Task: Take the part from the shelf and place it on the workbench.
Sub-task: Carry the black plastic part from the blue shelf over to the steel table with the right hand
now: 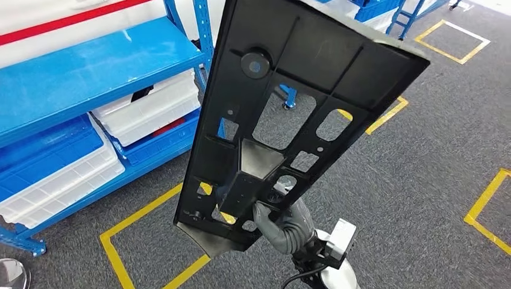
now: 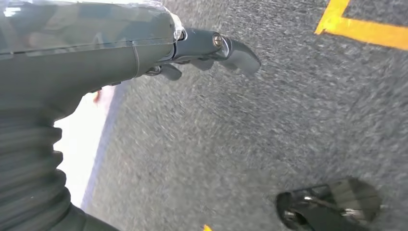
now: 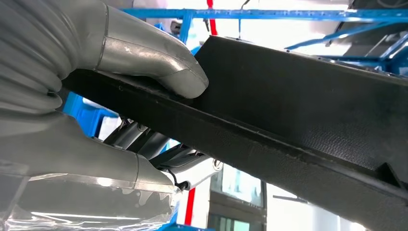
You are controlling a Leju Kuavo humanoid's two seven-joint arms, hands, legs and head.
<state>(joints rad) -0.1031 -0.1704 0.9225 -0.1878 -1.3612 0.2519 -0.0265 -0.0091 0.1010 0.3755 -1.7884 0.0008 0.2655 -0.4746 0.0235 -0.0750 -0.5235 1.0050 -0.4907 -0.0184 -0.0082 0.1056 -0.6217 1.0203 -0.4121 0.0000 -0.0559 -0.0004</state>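
Observation:
A large flat black plastic part (image 1: 289, 102) with several cut-out holes and ribs stands tilted upright in the middle of the head view, well above the floor. My right hand (image 1: 278, 224) grips its lower end from below. In the right wrist view the grey thumb (image 3: 159, 65) presses on one face of the part (image 3: 308, 110) and the fingers (image 3: 144, 142) wrap the other face. My left hand (image 2: 211, 48) hangs over the grey carpet with its fingers loosely curled and nothing in it.
A blue shelf rack (image 1: 90, 66) stands at the left, with white lidded bins (image 1: 150, 108) and blue trays on its lower levels. Grey carpet (image 1: 416, 180) with yellow tape boxes (image 1: 120, 241) covers the floor ahead and to the right.

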